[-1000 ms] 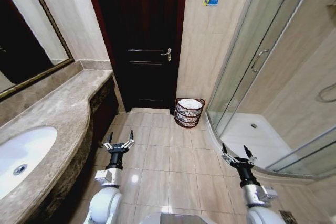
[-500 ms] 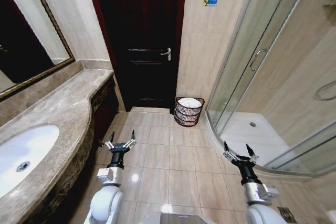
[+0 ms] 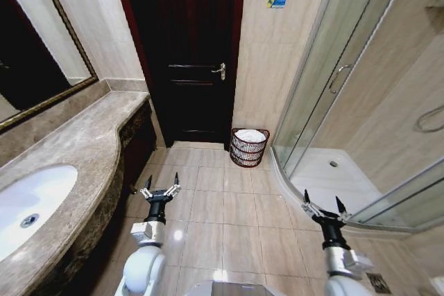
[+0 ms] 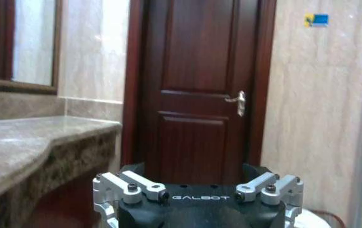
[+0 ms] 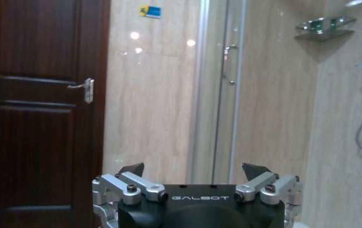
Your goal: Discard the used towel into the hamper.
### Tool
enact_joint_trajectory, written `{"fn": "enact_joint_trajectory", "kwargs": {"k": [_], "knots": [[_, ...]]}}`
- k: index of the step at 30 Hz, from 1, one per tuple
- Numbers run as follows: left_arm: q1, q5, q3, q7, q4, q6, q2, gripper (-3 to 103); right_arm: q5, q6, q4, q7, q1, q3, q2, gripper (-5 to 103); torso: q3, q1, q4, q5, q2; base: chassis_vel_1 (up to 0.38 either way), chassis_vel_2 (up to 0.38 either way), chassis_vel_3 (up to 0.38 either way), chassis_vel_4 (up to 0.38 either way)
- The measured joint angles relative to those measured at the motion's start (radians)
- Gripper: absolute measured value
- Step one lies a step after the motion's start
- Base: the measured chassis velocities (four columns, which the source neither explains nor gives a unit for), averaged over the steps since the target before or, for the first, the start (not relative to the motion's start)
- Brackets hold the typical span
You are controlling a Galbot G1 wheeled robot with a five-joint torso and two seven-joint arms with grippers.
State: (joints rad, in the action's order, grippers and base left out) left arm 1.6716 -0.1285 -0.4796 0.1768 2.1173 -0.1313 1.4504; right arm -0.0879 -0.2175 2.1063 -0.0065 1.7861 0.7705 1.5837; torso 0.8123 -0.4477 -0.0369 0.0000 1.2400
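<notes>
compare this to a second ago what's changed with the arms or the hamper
The whole head view hardly shifted, so the camera stayed almost still. The right gripper has sunk lower and slightly rightward in that view; the left gripper barely moved. Both stay open and empty. The hamper still stands by the wall with the white towel inside.

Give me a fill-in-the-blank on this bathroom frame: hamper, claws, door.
1. The hamper stands on the floor between the dark door and the glass ____ enclosure.
2. Inside the hamper lies a white ____.
3. The left claw and the right claw are both ____ and hold nothing.
4. The sink is set into the stone counter on the robot's ____ side.

Missing words: shower; towel; open; left
</notes>
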Motion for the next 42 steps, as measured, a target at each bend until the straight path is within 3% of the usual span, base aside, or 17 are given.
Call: {"fn": "enact_joint_trajectory", "kwargs": {"k": [3,6,8,10,12,16,22,29,32,42], "knots": [[0.01,-0.021,-0.014,-0.073,-0.006,0.006,-0.002,100,-0.029,0.003,0.002,-0.003,0.006,-0.021,0.002,100,0.0,0.0,-0.0001,-0.0001,0.0,0.0,0.0,0.0,0.0],[0.011,-0.033,-0.028,-0.098,0.001,0.014,-0.02,100,-0.044,0.017,0.013,-0.026,-0.003,-0.002,-0.003,100,0.0,0.0,0.0,-0.0001,0.0,0.0,0.0,0.0,0.0],[0.008,-0.056,-0.055,-0.122,0.045,0.07,-0.041,100,-0.079,0.114,0.069,-0.043,-0.019,0.029,-0.018,100,0.0,0.0,0.0,0.0001,0.0,0.0,0.0,0.0,0.0],[0.007,-0.064,-0.061,-0.124,0.061,0.091,-0.045,100,-0.089,0.141,0.086,-0.043,-0.025,0.035,-0.022,100,0.0,0.0,0.0,0.0001,0.0,0.0,0.0,0.0,0.0],[0.001,-0.101,-0.093,-0.136,0.128,0.164,-0.058,100,-0.13,0.248,0.166,-0.039,-0.052,0.06,-0.038,100,0.0,0.0,-0.0002,-0.0002,0.0,0.0,0.0,0.0,0.0],[-0.007,-0.152,-0.161,-0.164,0.166,0.21,-0.084,100,-0.191,0.32,0.231,-0.045,-0.057,0.092,-0.067,100,0.0,0.0,0.0001,-0.0001,0.0,0.0,0.0,0.0,0.0],[0.003,-0.183,-0.242,-0.188,0.166,0.194,-0.096,100,-0.213,0.317,0.25,-0.043,-0.04,0.075,-0.084,100,0.0,0.0,-0.0001,0.0,0.0,0.0,0.0,0.0,0.0],[0.004,-0.181,-0.246,-0.177,0.16,0.171,-0.088,100,-0.186,0.344,0.252,0.002,-0.056,0.042,-0.077,100,0.0,0.0,0.0,-0.0001,0.0,0.0,0.0,0.0,0.0],[0.004,-0.179,-0.245,-0.174,0.159,0.169,-0.087,100,-0.176,0.372,0.261,0.061,-0.079,0.016,-0.077,100,0.0,0.0,-0.0001,0.0,0.0,0.0,0.0,0.0,0.0],[0.004,-0.177,-0.243,-0.172,0.158,0.168,-0.087,100,-0.166,0.383,0.264,0.073,-0.082,0.013,-0.075,100,0.0,0.0,0.0,-0.0001,0.0,0.0,0.0,0.0,0.0]]}}
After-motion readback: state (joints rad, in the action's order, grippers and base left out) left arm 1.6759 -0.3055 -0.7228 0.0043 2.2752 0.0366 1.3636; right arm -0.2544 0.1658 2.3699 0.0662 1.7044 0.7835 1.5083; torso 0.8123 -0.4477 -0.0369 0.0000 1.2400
